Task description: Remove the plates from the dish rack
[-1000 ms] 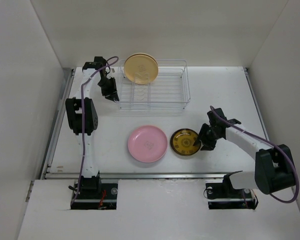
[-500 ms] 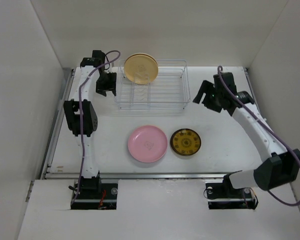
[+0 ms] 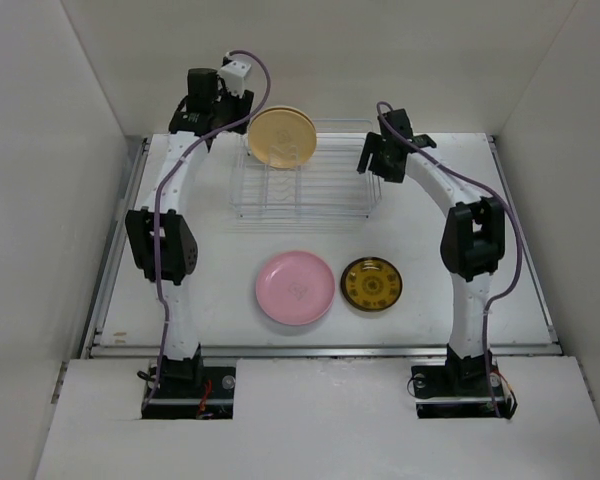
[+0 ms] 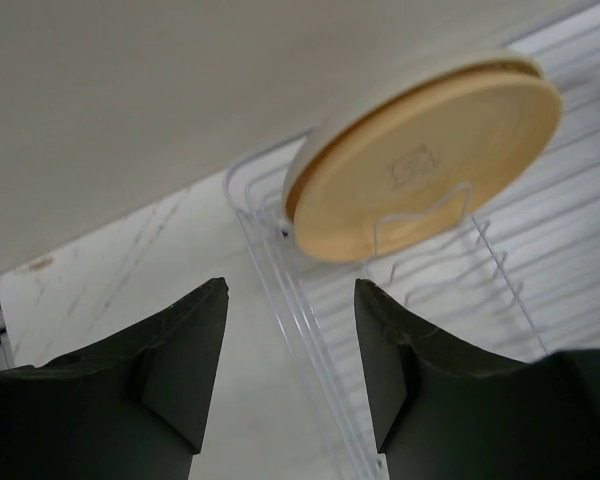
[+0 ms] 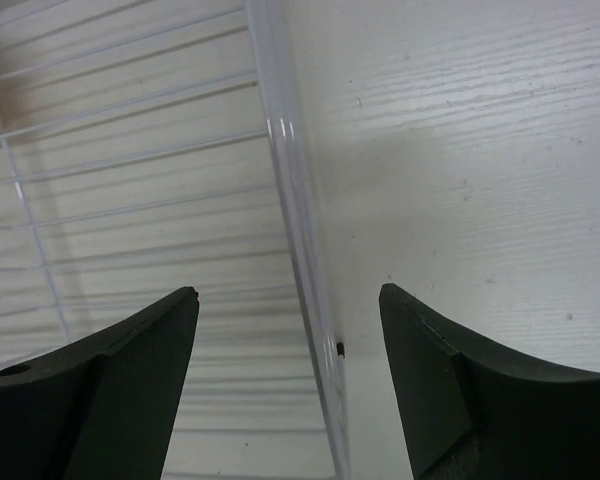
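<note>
My left claw (image 4: 290, 300) and right claw (image 5: 288, 300) gape empty; a skewed pinch could tip the yellow plate (image 4: 420, 160)

Plain white walls (image 3: 330, 60) enclose a white table (image 3: 220, 250).

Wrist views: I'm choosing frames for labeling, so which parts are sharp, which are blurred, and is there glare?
Left wrist: yellow plate reasonably sharp, left fingers dark and soft. Right wrist: table grain crisp, a bright glint on the dish rack rim, right fingers sharp.
</note>
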